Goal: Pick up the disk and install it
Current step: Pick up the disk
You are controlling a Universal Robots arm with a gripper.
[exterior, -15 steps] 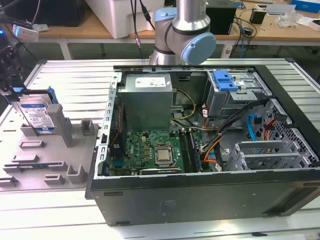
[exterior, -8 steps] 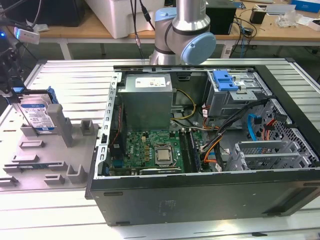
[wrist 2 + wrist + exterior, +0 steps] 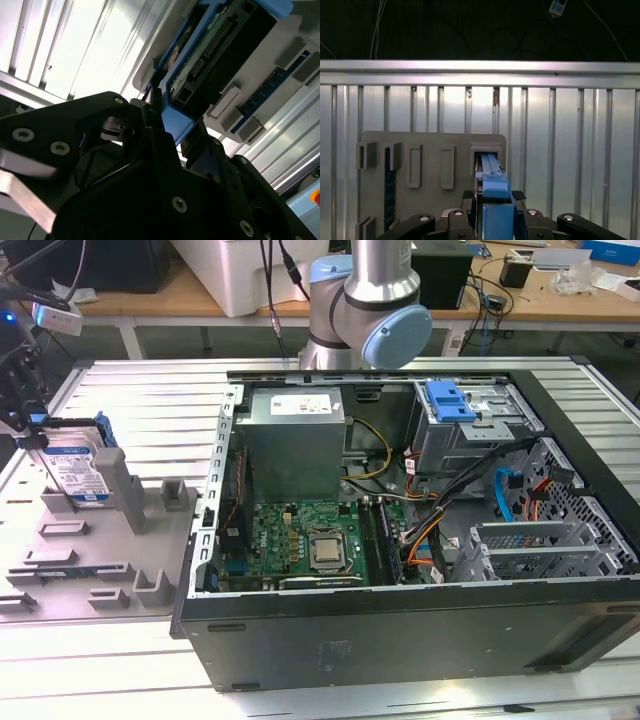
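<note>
At the exterior view's left, the disk (image 3: 78,470) stands upright in the grey holder (image 3: 130,495); the gripper (image 3: 494,196) appears clamped on its blue rail. Pick-up step in hand; lifting calls for a straight, square pull

Blue-framed silver disk (image 3: 78,468), upright on edge

Glare on table (image 3: 570,150), dark foreground

Slatted aluminium table (image 3: 130,390), wooden workbench (image 3: 560,302) behind
</note>
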